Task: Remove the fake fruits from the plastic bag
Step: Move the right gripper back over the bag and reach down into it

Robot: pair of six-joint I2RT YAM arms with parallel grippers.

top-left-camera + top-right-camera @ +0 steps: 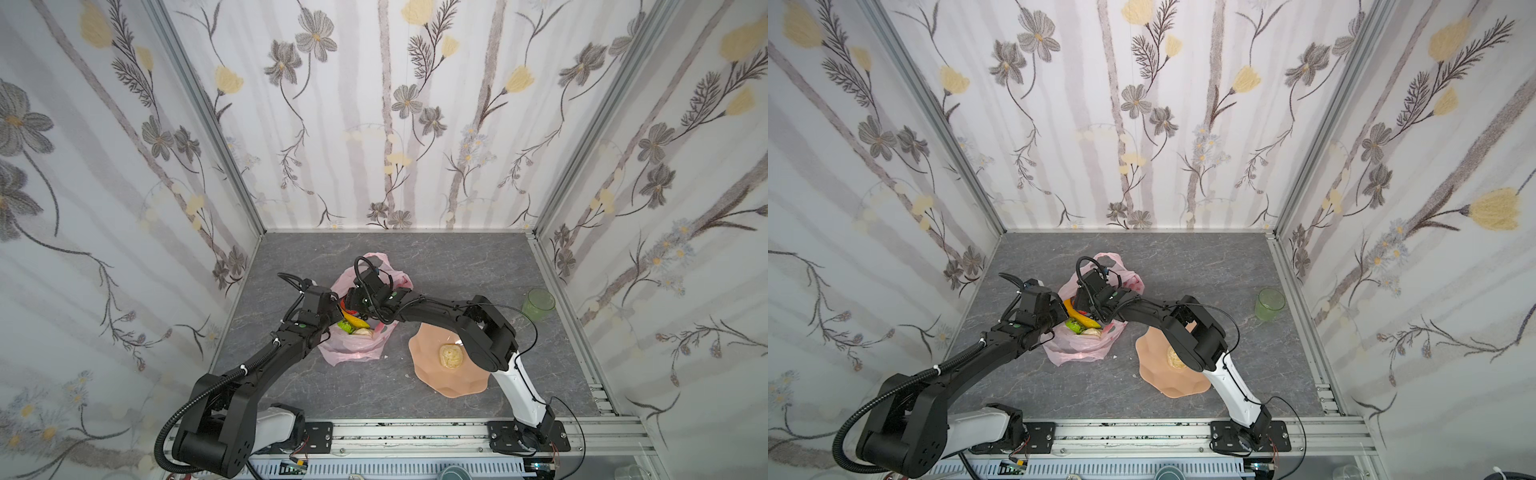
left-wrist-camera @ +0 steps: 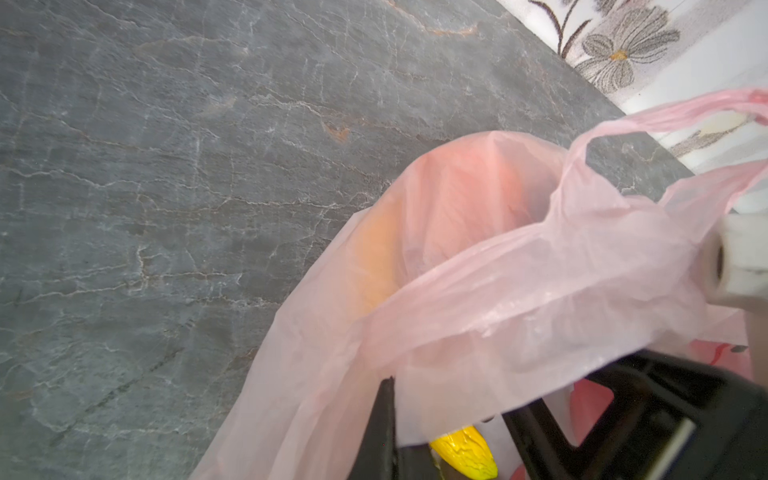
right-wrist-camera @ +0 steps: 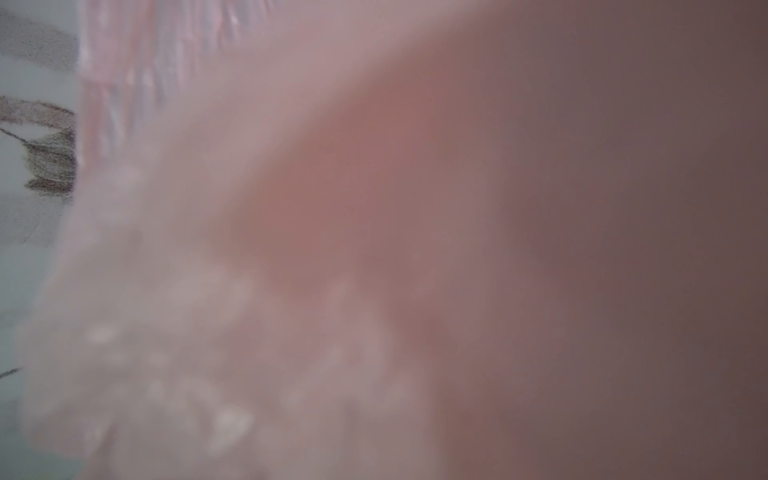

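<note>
The pink plastic bag [image 1: 353,349] [image 1: 1079,347] lies mid-table with its mouth held open. My left gripper [image 1: 335,312] [image 2: 392,384] is shut on the bag's rim film [image 2: 498,270]. Inside show a yellow banana [image 1: 357,321] [image 2: 465,453], a green fruit [image 1: 345,326] and a pale beige one [image 1: 362,332]. My right gripper [image 1: 352,305] reaches into the mouth from the right, above something red and orange; its jaws are hidden. Pink film [image 3: 249,249] covers the right wrist view. Another pale beige fruit [image 1: 451,356] rests on the plate.
A peach scalloped plate [image 1: 432,380] [image 1: 1154,374] sits right of the bag, partly under the right arm. A green translucent cup [image 1: 539,303] [image 1: 1270,304] stands near the right wall. Patterned walls enclose the grey table on three sides.
</note>
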